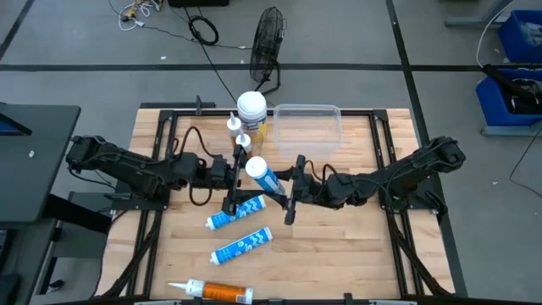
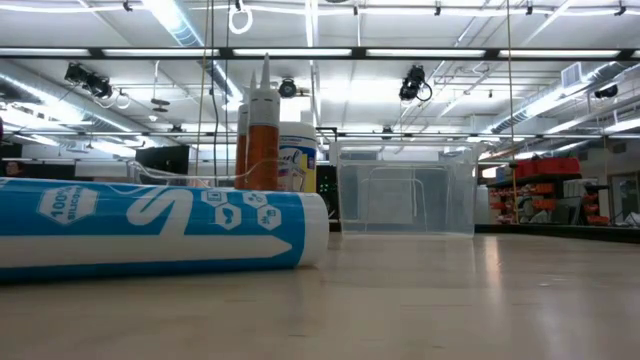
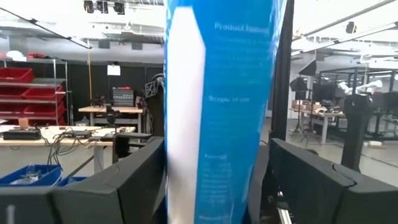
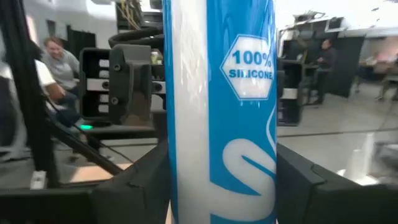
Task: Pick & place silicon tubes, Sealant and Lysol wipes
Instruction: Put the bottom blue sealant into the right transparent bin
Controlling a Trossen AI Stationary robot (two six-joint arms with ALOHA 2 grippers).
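Observation:
A blue silicone tube with a white cap (image 1: pixel 264 180) stands almost upright in the air over the table's middle, cap up. It fills the left wrist view (image 3: pixel 217 112) and the right wrist view (image 4: pixel 217 112). My left gripper (image 1: pixel 246 174) comes at it from the left and my right gripper (image 1: pixel 284 193) from the right, and only the right is closed on it. Two more blue tubes (image 1: pixel 235 212) (image 1: pixel 241 246) lie on their sides on the table nearer the front. The Lysol wipes canister (image 1: pixel 251 110) stands on its base at the back. My left gripper has the tube's body (image 3: pixel 177 155) between its two open fingers, one on each side. The fingers come level from the table's left and lie across the tube. The tube stands upright in the hold, clear of the table. My right gripper pinches the tube's body (image 4: pixel 186 162), below the "100% silicone" mark, between its two fingers. The fingers come level from the table's right and lie across the tube. The tube stands upright.
A clear plastic bin (image 1: pixel 306 123) stands at the back, right of the canister. Two orange tubes (image 1: pixel 235 127) (image 1: pixel 244 142) stand upright beside the canister. Another orange tube (image 1: pixel 216 292) lies at the front edge. There is bare wood at the front right.

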